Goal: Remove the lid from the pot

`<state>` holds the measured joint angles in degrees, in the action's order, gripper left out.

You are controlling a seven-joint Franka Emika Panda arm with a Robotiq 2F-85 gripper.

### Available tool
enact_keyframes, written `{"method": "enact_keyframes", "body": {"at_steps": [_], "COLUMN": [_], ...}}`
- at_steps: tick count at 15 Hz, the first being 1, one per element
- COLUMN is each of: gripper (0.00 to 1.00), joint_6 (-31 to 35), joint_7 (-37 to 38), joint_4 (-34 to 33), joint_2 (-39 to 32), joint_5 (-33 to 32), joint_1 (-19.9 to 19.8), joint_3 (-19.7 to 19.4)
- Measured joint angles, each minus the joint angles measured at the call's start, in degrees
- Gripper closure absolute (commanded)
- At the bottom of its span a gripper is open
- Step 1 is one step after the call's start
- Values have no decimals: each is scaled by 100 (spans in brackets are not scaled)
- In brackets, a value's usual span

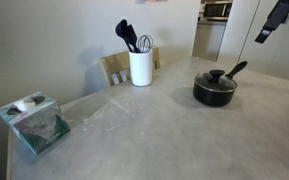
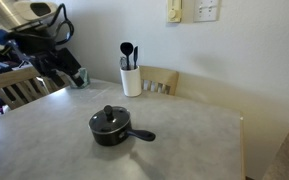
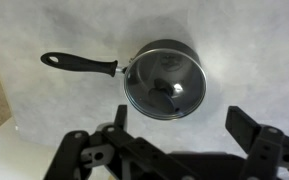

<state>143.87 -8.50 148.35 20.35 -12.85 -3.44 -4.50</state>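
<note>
The small black pot [image 1: 214, 93] stands on the grey table, with its long handle [image 1: 236, 69] angled up. The round dark lid [image 1: 215, 80] with a black knob sits on it. Both also show in an exterior view, pot [image 2: 111, 131] and lid [image 2: 107, 120]. In the wrist view the glassy lid [image 3: 164, 80] covers the pot and the handle [image 3: 79, 64] points left. My gripper [image 3: 182, 122] is open and empty, well above the pot and apart from it. It hangs high at the edge of an exterior view [image 1: 275, 20].
A white utensil crock [image 1: 140, 67] with black utensils stands at the table's back edge, also in an exterior view [image 2: 131, 80]. A tissue box [image 1: 34, 122] sits near a corner. Wooden chairs [image 2: 161, 80] stand behind the table. The arm [image 2: 46, 45] looms beside the table.
</note>
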Motion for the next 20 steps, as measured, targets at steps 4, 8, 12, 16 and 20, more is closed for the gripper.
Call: {"method": "enact_keyframes", "body": {"at_steps": [4, 8, 12, 16, 20], "gripper": [0, 0, 0, 0, 0], "joint_6": [-11, -3, -3, -3, 0], "joint_7": [-1776, -2607, -2602, -2602, -2993], "joint_4": [-406, -807, -905, -904, -1048], "joint_2": [-608, -1402, -1529, -1564, -1998], "joint_5": [653, 1360, 1364, 1526, 1898], "joint_1": [278, 435, 443, 415, 416], "joint_3": [-626, -716, -693, -600, -489]}}
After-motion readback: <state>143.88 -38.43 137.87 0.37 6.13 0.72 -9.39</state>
